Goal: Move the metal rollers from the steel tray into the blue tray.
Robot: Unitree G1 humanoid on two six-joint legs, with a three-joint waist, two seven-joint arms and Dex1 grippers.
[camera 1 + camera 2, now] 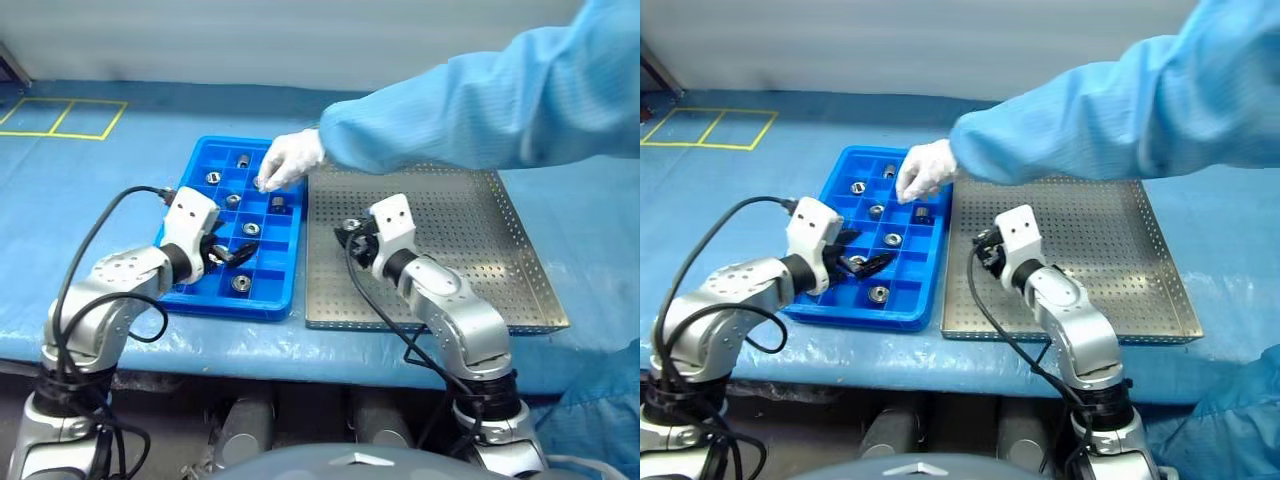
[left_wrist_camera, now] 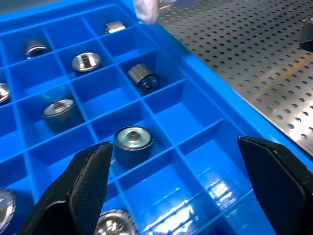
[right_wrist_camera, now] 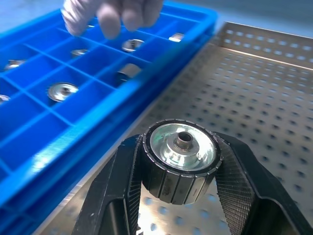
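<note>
one metal roller [image 3: 180, 161] sits clamped in my right pincer [image 3: 179, 169], above the steel tray [image 3: 274, 127]. just to its left is the blue tray [image 1: 275, 290], other rollers [image 2: 132, 142] in its compartments; my left pincer [image 2: 181, 196] hangs wide open over them, a gloved hand [image 1: 290, 160] beyond.

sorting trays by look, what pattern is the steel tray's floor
A regular grid of small round holes on the grey steel tray, clearest in the right wrist view.

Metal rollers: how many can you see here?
10 metal rollers: one in the right tool, nine in blue tray compartments; the left tool or gloved hand may hide more.
</note>
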